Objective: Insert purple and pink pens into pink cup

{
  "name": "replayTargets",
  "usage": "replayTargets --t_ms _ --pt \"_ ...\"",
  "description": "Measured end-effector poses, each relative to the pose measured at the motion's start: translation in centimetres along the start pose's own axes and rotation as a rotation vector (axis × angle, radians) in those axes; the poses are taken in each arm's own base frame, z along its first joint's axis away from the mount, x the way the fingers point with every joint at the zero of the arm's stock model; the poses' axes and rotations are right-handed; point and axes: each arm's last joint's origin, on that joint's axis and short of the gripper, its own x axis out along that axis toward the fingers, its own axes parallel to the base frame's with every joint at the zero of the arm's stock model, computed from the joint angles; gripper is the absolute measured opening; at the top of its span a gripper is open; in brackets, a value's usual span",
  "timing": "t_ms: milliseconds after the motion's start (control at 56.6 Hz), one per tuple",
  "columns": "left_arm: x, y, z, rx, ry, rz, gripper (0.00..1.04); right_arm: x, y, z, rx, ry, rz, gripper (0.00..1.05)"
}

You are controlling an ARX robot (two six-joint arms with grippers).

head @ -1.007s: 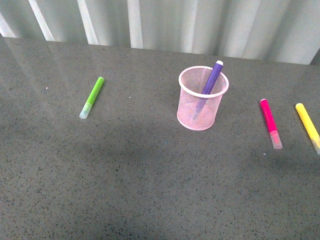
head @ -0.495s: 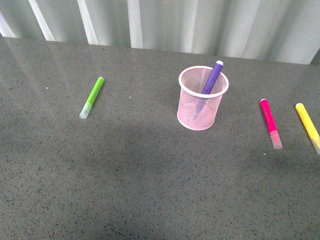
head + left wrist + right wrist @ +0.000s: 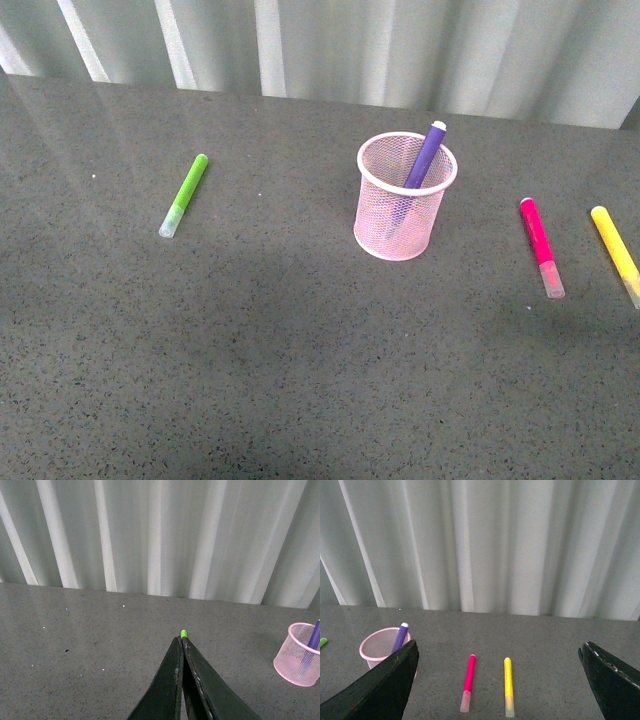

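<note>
Nothing has moved on the table (image 3: 250, 350) in the last second: pens and cup sit exactly where they were, and neither arm shows in the front view. You're in a pause between picks, task about half done.

Nearest to you, the left gripper (image 3: 181, 641) has its fingers pressed together on nothing, with the green marker (image 3: 185, 193) tip peeking just past them. The right gripper (image 3: 498, 647) is spread wide and empty, facing the right side of the table.

The pink pen (image 3: 541, 245) lies flat on the table, well apart from the cup on its right, pale cap toward you. The yellow marker (image 3: 616, 252) lies just beside it, further right; leave it.

Further back, the pink cup (image 3: 400, 225) stands upright mid-table. Only the purple pen (image 3: 424, 158) is in it, leaning on the far-right rim with its end poking out. Curtain (image 3: 400, 50) behind.

The right arm looks best placed for the pink pen; watch you don't grab the yellow one.
</note>
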Motion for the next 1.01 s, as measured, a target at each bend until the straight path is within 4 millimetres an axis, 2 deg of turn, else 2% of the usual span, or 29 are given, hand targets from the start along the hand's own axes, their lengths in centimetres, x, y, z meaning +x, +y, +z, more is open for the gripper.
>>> replayTargets --t_ms 336,477,671,1007 --pt "-0.6 0.0 0.0 0.000 0.000 0.000 0.04 0.0 0.0 0.0 0.000 0.000 0.000 0.98" --pt "-1.6 0.0 -0.3 0.000 0.008 0.000 0.04 0.0 0.0 0.0 0.000 0.000 0.000 0.98" --pt "-1.7 0.0 -0.3 0.000 0.006 0.000 0.04 0.0 0.0 0.0 0.000 0.000 0.000 0.98" --pt "-1.7 0.0 -0.3 0.000 0.006 0.000 0.61 0.0 0.0 0.0 0.006 0.007 -0.011 0.98"
